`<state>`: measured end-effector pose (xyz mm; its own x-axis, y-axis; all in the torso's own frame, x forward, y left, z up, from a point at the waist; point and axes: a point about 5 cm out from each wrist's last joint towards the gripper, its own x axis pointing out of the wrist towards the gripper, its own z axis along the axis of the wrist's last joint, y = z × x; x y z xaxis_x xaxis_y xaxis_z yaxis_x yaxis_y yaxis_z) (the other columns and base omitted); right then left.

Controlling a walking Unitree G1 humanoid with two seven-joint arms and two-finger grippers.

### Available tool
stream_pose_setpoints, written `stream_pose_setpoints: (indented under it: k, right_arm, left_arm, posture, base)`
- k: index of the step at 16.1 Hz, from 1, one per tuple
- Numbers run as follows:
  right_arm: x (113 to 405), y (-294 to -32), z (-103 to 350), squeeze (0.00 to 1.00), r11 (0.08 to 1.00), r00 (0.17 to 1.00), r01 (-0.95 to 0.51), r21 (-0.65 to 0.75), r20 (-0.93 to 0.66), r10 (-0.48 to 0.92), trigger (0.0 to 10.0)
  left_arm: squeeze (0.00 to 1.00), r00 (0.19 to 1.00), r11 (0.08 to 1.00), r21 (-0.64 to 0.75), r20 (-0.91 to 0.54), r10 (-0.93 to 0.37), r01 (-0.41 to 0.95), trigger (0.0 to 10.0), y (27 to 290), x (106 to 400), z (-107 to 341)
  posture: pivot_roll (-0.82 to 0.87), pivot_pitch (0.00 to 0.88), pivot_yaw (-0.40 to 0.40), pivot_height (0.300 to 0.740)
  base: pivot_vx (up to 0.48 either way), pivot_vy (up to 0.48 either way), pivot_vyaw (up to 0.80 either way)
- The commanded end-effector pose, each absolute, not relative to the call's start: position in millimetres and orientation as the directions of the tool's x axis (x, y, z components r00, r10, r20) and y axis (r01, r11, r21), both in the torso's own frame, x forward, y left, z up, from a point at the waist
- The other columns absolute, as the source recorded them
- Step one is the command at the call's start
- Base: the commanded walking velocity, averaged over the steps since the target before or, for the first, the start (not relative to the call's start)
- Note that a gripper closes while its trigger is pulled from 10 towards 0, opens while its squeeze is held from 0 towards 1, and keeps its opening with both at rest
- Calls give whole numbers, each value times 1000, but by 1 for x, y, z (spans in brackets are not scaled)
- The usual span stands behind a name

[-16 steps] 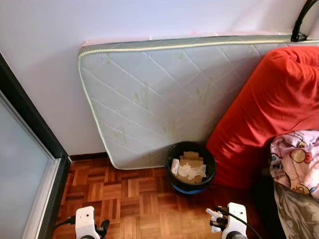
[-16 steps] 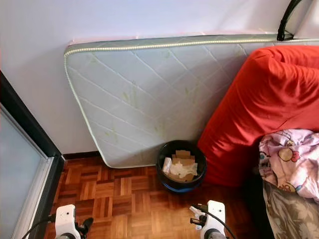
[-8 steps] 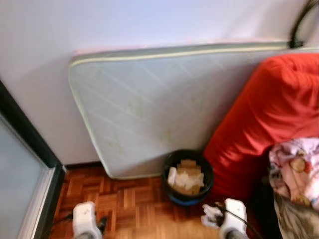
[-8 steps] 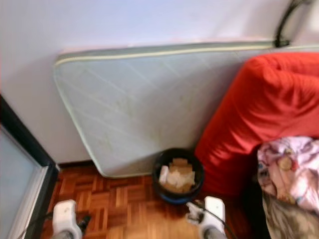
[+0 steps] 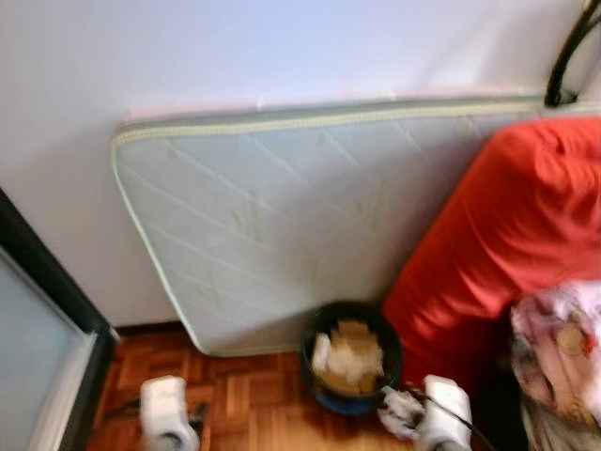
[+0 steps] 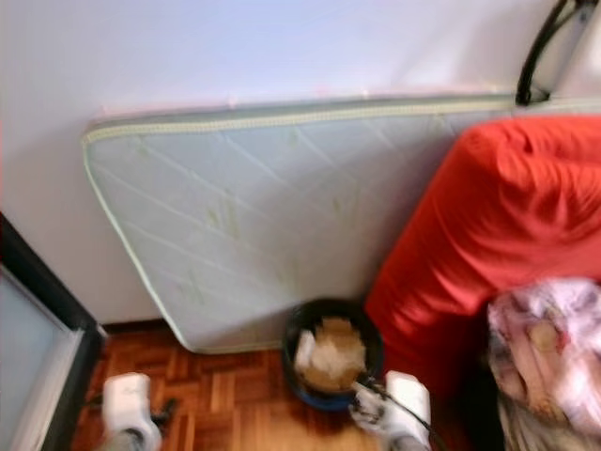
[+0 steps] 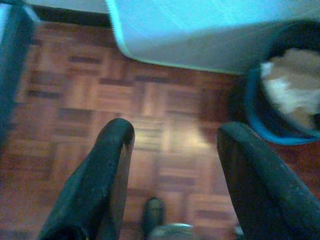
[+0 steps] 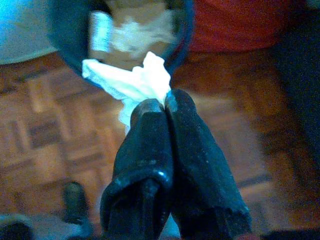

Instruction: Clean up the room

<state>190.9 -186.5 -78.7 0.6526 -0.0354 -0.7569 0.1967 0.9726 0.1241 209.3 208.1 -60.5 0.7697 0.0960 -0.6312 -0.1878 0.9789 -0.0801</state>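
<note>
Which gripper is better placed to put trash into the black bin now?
The right gripper: it is shut on a white tissue and is near the rim of the bin. The left gripper is open, over bare floor.

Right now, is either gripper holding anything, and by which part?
Yes. The right gripper is shut on a crumpled white tissue, pinching its near edge at the fingertips. The left gripper is open and holds nothing.
</note>
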Motion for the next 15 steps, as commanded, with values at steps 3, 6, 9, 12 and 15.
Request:
stream_pose_setpoints:
  k: [3, 6, 9, 12, 15]
  right_arm:
    - [201, -177, -74, 0, 978, 672, 156, 139, -741, -2, 10000]
    - [200, -176, -75, 0, 973, 667, 181, 146, -745, -13, 10000]
    - [199, -177, -76, 0, 974, 664, 175, 146, -748, -7, 10000]
    - [200, -177, -75, 0, 970, 672, 187, 155, -741, -11, 10000]
    - [203, -176, -73, 0, 969, 676, 186, 160, -737, -8, 10000]
  left_arm:
    - [0, 762, 977, -54, -636, 125, -206, 10000, 219, 206, -60]
    - [0, 763, 976, -56, -633, 129, -212, 10000, 220, 206, -60]
    - [0, 762, 974, -58, -634, 132, -217, 10000, 220, 205, -61]
    - [0, 759, 974, -58, -637, 131, -217, 10000, 221, 203, -61]
    - [0, 773, 982, -56, -625, 108, -183, 10000, 221, 205, -59]
  posture:
    - [79, 35, -41, 736]
    - [83, 41, -46, 736]
    - [87, 47, -48, 736]
    - [85, 52, -47, 736]
    - [84, 55, -47, 736]
  base:
    - [265, 0, 163]
    - [265, 0, 267]
    - [269, 0, 0]
    - [269, 0, 0]
    - [269, 0, 0]
